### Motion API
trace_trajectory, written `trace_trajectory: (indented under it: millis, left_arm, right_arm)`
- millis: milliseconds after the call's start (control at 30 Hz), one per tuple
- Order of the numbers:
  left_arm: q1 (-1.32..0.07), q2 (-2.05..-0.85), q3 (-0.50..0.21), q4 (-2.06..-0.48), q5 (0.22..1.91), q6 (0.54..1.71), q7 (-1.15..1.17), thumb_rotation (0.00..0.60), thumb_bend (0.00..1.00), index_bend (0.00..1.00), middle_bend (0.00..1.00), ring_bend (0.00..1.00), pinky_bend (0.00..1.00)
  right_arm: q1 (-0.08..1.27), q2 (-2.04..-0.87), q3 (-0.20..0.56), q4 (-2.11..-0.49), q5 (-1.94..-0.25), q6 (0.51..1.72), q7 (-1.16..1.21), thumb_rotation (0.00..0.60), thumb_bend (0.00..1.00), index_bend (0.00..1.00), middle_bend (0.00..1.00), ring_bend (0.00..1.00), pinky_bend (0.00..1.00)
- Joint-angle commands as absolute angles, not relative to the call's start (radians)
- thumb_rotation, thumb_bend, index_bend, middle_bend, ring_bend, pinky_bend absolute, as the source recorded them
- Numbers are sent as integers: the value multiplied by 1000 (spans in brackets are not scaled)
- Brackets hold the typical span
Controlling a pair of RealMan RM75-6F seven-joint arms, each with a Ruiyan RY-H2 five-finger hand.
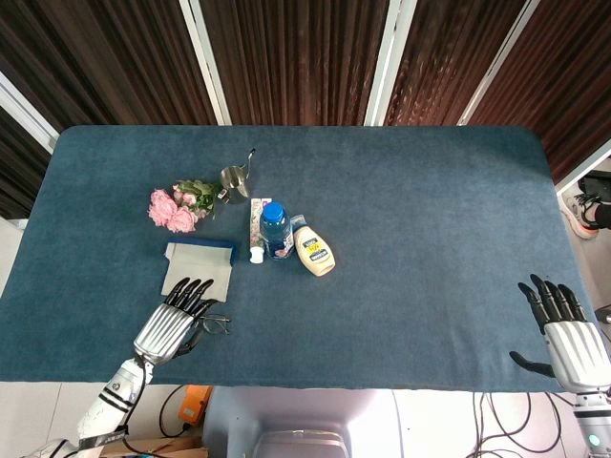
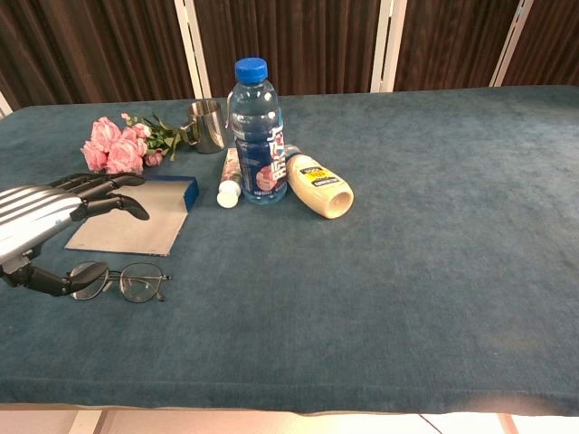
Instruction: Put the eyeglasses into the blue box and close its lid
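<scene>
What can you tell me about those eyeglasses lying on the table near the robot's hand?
The eyeglasses are a thin, dark, wire-like frame with roundish clear lenses. They lie flat on the blue cloth of the table, near its front edge, just in front of the open blue box. The left hand hovers over their left end with fingers spread, its thumb low beside that lens; whether it touches the frame cannot be told. In the head view the hand covers most of them.

A broad rectangular table covered in dark teal felt-like cloth (image 1: 410, 239) fills the scene. Behind it hang dark brown pleated curtains (image 1: 291, 57) divided by slanting white vertical strips (image 1: 387, 62). Pale floor (image 1: 11, 250) shows at the sides.
</scene>
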State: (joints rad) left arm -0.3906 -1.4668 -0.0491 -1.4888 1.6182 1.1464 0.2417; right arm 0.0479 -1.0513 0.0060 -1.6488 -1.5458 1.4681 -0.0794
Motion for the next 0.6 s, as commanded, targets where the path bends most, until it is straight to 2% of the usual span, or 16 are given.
trace_trajectory:
  millis: [33, 333, 600]
  left_arm:
    - [-400, -1476, -54, -1484, 1604, 1131, 254, 600, 407, 262, 0, 0, 32]
    - [-437, -1508, -69, -1454, 1448, 1015, 338, 600, 400, 297, 0, 0, 28]
    - [-452, -1516, -64, -1444, 1397, 995, 356, 600, 388, 350, 0, 0, 28]
  right_arm:
    - [46, -1049, 6, -1651, -1548, 1472, -71, 600, 217, 0, 0, 0, 43]
    - [39, -1039, -9, -1651, -1576, 1480, -56, 600, 217, 0, 0, 0, 43]
    - [38, -1036, -10, -1653, -1578, 1479, -53, 600, 217, 0, 0, 0, 43]
